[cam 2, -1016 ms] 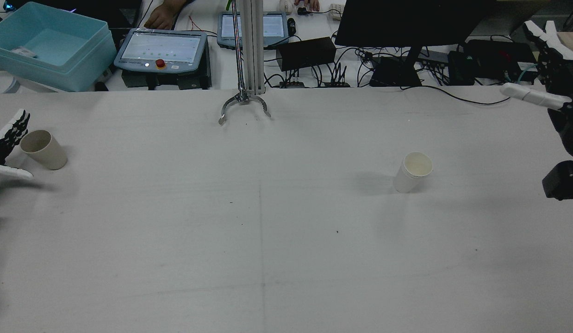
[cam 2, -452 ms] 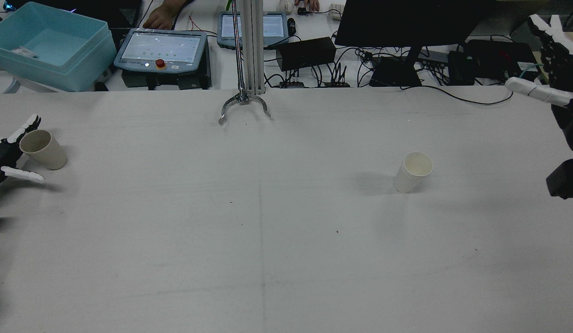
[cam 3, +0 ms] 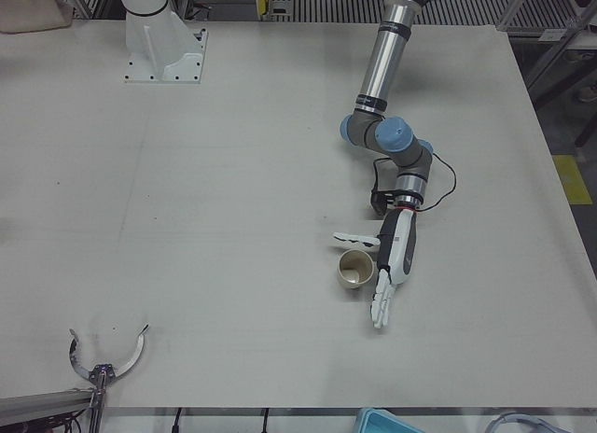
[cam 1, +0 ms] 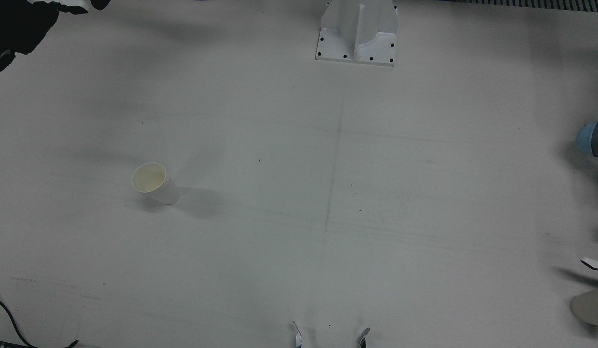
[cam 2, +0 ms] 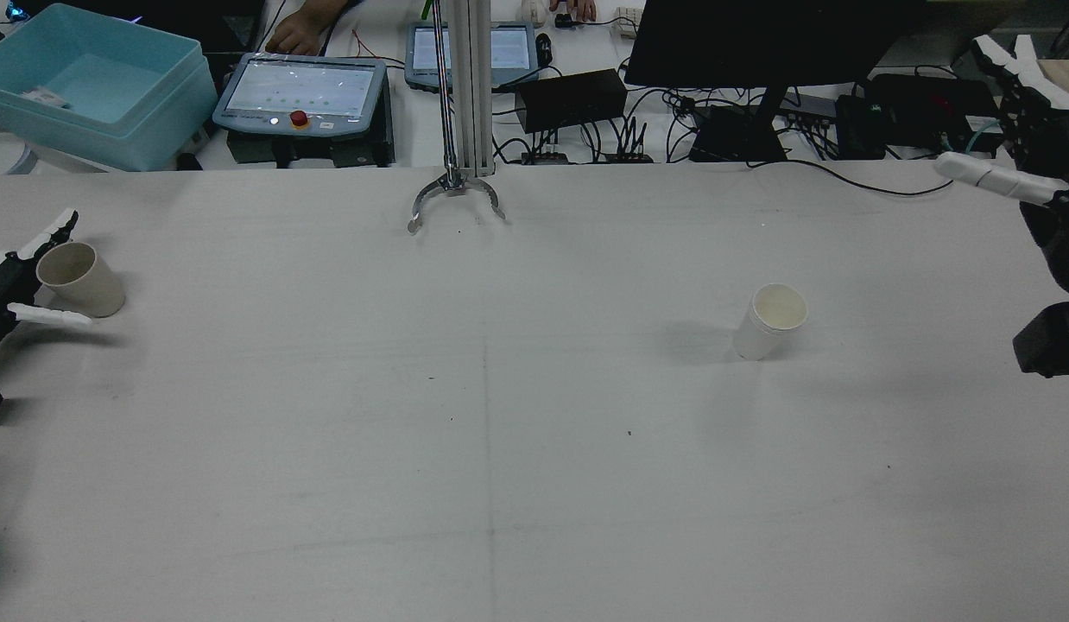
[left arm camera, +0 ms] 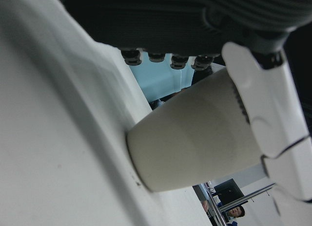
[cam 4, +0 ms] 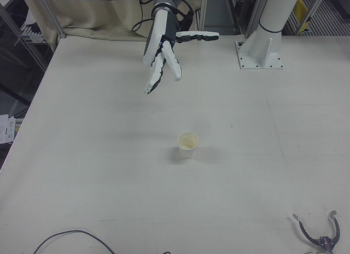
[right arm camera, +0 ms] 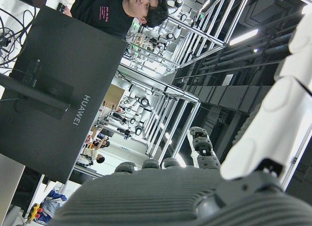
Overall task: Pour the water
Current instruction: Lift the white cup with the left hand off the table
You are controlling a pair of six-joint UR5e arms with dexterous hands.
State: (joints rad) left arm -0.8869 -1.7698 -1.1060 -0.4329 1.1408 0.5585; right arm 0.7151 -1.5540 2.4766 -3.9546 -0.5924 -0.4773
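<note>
A beige cup (cam 2: 81, 278) stands upright at the table's far left; it also shows in the left-front view (cam 3: 355, 267) and at the front view's right edge (cam 1: 591, 307). My left hand (cam 3: 387, 260) is open, low beside it, with the cup between its thumb and its straight fingers (cam 3: 382, 302). The left hand view shows the cup (left arm camera: 195, 138) close to the palm, with a finger (left arm camera: 263, 104) against or just by its wall. A white cup (cam 2: 772, 320) stands right of centre (cam 4: 188, 144). My right hand (cam 4: 164, 40) is open, raised well away from it.
A metal clamp-like tool (cam 2: 455, 197) is fixed to an upright pole at the far middle edge of the table. Beyond the far edge are a blue bin (cam 2: 94, 82), teach pendants (cam 2: 301, 91) and a monitor (cam 2: 759, 43). An arm pedestal (cam 1: 358, 31) stands at the robot side.
My left hand has moved in toward the beige cup, its thumb now reaching along the cup's near side. My right hand has shifted only slightly and stays raised.
</note>
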